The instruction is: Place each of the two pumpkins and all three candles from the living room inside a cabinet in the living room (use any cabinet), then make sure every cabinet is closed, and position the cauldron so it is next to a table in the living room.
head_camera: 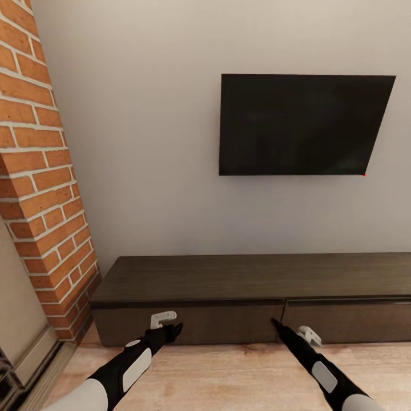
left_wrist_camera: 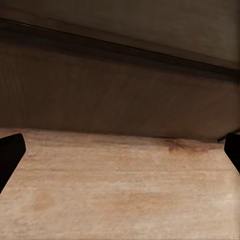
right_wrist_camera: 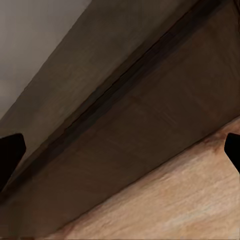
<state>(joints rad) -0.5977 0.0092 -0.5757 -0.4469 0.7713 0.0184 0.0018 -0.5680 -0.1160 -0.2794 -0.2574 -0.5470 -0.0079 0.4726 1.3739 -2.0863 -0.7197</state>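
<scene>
The cabinet [head_camera: 251,297] stands against the grey wall [head_camera: 142,142], its drawer fronts flush and shut, so nothing inside shows (its dark top is bare). It rests on the pale wood floor [head_camera: 240,377], below a wall-mounted television [head_camera: 302,123], with a brick column [head_camera: 40,188] at the left. The left tool [head_camera: 171,326] and right tool [head_camera: 277,324] hover just before the drawer fronts, both spread wide and holding nothing.

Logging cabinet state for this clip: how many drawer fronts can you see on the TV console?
2. One drawer front spans the left part of the cabinet, behind the left gripper; the second sits right of the seam, running out of frame. Both look shut. More may lie beyond the right edge.
</scene>
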